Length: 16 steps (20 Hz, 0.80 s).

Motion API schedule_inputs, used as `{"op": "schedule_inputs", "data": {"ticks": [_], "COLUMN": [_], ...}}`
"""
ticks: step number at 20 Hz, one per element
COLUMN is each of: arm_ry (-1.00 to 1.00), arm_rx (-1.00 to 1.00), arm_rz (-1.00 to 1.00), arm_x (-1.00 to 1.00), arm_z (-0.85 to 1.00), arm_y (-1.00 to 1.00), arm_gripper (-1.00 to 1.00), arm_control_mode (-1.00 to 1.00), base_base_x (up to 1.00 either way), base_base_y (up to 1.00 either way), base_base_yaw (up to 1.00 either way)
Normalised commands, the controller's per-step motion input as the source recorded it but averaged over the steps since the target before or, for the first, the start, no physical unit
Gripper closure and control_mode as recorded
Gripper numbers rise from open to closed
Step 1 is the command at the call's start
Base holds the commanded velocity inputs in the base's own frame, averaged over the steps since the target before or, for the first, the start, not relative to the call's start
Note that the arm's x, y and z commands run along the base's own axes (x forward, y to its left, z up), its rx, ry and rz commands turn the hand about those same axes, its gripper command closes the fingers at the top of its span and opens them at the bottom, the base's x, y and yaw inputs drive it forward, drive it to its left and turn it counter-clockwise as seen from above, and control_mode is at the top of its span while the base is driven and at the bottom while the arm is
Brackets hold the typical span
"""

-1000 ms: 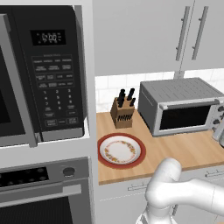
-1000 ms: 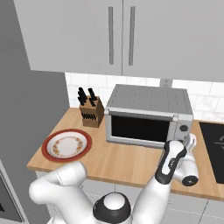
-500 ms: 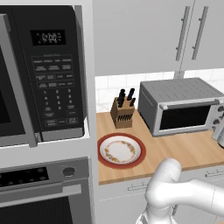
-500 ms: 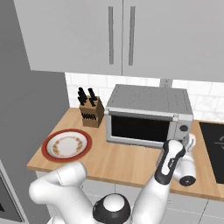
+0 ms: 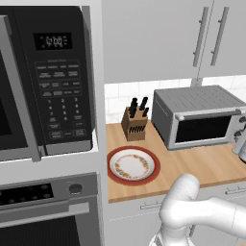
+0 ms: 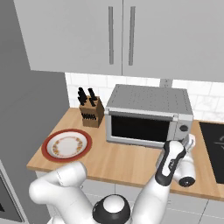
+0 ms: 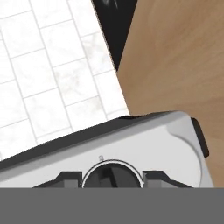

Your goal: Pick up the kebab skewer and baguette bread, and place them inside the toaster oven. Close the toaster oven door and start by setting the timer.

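The tool [image 6: 185,144] sits at the right front corner of the toaster oven [image 6: 148,114], its fingers [image 7: 65,178] drawn in narrow on either side of the round dark timer knob [image 7: 112,175], apparently pinching it; the knob lies straight ahead along the tool's axis. The toaster oven door [image 6: 140,128], dark glass in a grey metal frame, stands shut. The oven is boxy with a ribbed top, on a warm wood-grain bench [image 6: 122,159] against glossy white tile [image 7: 48,74].

Wood counter [image 6: 131,164], white tile wall [image 6: 135,83], grey cabinets [image 6: 87,35] w/ bar handles.
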Motion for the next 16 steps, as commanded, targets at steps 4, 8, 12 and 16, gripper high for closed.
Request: {"op": "schedule_inputs", "data": {"ticks": [4,8,12,16], "arm_ry": [0.00,0.00,0.00,0.00], "arm_rx": [0.02,0.15,0.26,0.33], "arm_rz": [-0.03,-0.06,-0.07,-0.06], "arm_x": [0.00,0.00,0.00,0.00], "arm_z": [0.00,0.00,0.04,0.08], "arm_y": [0.00,0.01,0.04,0.03], "arm_gripper": [1.00,1.00,1.00,1.00], "arm_control_mode": [-1.00,-1.00,-1.00,-1.00], "base_base_x": [0.00,0.00,0.00,0.00], "base_base_y": [0.00,0.00,0.00,0.00], "base_base_yaw": [0.00,0.00,0.00,0.00]}}
